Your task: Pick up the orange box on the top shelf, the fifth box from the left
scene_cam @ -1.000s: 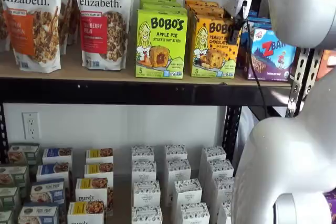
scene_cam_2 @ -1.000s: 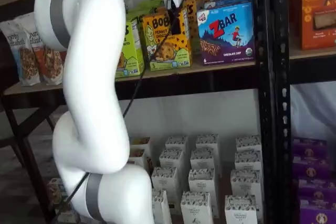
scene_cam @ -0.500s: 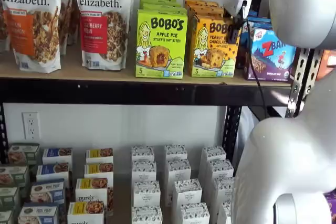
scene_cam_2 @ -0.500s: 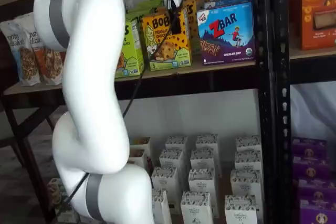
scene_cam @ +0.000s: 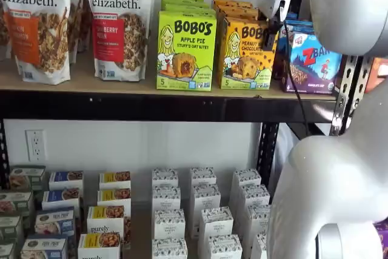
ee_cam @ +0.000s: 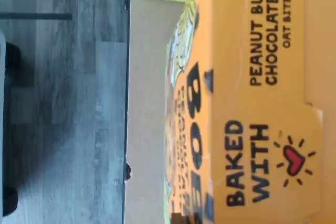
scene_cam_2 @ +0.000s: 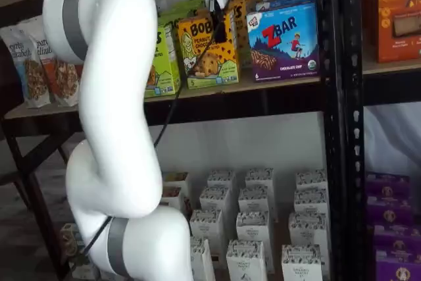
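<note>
The orange box stands upright on the top shelf, between a lime-green box and a blue one; it also shows in the other shelf view. In the wrist view the orange box fills most of the picture, seen close from above, with the shelf's tan board beside it. My gripper hangs over the box's right top corner, its white body above and a black finger down in front of the carton. The gripper shows side-on there, so no gap can be read. More orange boxes stand in a row behind.
A lime-green Bobo's box stands just left of the orange one and a blue ZBar box just right. Granola bags stand further left. Small white cartons fill the lower shelf. My white arm crosses in front.
</note>
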Robot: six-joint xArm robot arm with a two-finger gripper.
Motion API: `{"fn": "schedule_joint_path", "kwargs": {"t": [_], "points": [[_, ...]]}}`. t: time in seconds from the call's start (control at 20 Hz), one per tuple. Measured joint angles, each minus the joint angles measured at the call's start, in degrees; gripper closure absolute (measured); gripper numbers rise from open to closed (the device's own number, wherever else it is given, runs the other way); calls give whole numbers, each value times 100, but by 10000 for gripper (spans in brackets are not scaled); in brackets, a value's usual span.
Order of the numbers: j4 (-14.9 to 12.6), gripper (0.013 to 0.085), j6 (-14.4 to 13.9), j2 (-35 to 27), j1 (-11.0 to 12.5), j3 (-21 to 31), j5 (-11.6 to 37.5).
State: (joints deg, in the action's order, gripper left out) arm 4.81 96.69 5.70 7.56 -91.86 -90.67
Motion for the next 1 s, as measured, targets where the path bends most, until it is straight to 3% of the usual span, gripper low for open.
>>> {"fn": "schedule_joint_path", "kwargs": {"t": [0.35, 1.0], "points": [[7, 690, 13, 13, 16, -8, -21], [-34, 690, 0, 88, 10, -113, -334]]}}
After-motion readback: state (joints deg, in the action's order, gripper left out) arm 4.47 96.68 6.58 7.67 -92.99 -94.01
